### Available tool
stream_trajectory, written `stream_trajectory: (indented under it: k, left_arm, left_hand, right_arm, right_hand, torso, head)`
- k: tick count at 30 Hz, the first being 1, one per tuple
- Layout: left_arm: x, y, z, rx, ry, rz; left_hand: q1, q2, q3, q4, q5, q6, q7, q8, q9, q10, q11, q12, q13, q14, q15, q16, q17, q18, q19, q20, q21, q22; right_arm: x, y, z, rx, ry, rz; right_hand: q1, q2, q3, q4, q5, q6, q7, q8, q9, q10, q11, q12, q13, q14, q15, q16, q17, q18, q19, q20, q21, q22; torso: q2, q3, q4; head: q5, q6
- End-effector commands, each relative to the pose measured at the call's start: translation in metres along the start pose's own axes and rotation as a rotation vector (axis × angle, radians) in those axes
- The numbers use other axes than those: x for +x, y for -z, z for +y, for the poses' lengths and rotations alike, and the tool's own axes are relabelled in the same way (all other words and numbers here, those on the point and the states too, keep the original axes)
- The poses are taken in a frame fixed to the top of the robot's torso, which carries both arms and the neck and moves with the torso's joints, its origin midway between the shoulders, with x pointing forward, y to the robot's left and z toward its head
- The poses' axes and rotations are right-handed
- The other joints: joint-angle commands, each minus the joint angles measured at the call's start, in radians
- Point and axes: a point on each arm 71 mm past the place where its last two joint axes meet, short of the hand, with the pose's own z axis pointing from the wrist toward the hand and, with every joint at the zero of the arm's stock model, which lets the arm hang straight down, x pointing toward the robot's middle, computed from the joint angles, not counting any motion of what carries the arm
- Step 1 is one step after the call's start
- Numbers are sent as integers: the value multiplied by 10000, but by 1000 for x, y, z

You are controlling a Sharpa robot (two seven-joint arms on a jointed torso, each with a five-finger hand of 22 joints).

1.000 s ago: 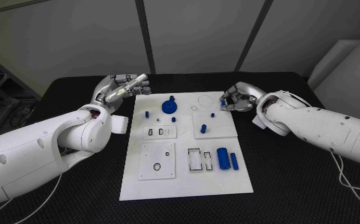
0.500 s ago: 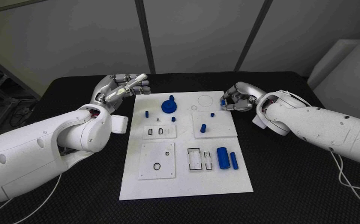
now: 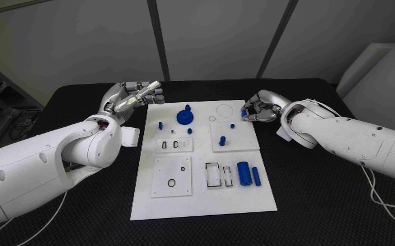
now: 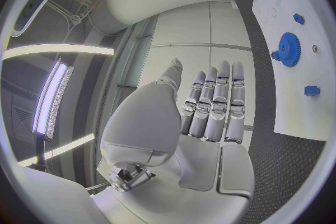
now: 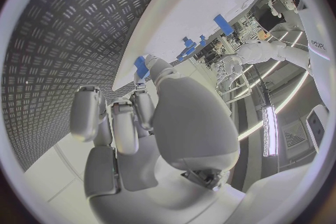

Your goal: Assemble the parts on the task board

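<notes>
The white task board (image 3: 206,200) lies in the middle of the black table. On its far half stand a blue gear (image 3: 185,116) and several small blue pegs (image 3: 223,140). A thick blue cylinder (image 3: 244,173) and a thin blue bar (image 3: 256,176) lie on its right side. My right hand (image 3: 262,109) hovers at the board's far right corner and pinches a small blue part (image 3: 244,112), which sits at the fingertips (image 5: 141,66) in the right wrist view. My left hand (image 3: 132,99) is raised beside the board's far left corner, fingers stretched out (image 4: 213,103), holding nothing.
White inset plates with slots and holes (image 3: 173,176) sit on the board's left and middle. A round recess (image 3: 225,109) lies near the right hand. Black table (image 3: 329,200) surrounds the board on all sides.
</notes>
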Motion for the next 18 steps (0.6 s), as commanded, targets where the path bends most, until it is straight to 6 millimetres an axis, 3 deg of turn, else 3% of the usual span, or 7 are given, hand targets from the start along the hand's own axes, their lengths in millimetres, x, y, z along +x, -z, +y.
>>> stream_trajectory:
  k: [1,9,18]
  left_arm:
    - [1,0,-1,76,-4,118]
    - [1,0,-1,70,2,129]
    - [1,0,-1,62,-4,119]
  left_hand:
    - [-1,74,4,-69,-44,25,41,-38,-1,21,10,-16,-11,48,-24,-34,14,-94,-86,14,39,9]
    - [-1,74,4,-69,-44,25,41,-38,-1,21,10,-16,-11,48,-24,-34,14,-94,-86,14,39,9]
    - [-1,74,4,-69,-44,25,41,-38,-1,21,10,-16,-11,48,-24,-34,14,-94,-86,14,39,9]
  right_arm:
    - [-1,0,0,7,46,-54]
    - [-1,0,1,-38,40,-45]
    - [-2,0,4,-163,45,-381]
  right_hand:
    - [-49,-52,-27,-34,-13,-73,13,-51,-9,-66,-17,-65,-12,1054,-10,40,2607,-73,9,-40,18,-15]
    - [-61,80,22,-24,-8,141,-41,72,29,4,-49,10,76,1059,-21,49,2628,-81,38,-40,39,30]
    - [18,579,269,-80,-14,911,-386,555,175,205,-340,171,270,1059,-253,49,2628,-108,148,-221,118,189]
  torso:
    - [-2,1,-4]
    - [-1,2,7]
    - [-1,3,1]
  head:
    - [-7,4]
    - [-16,-10]
    - [0,-31]
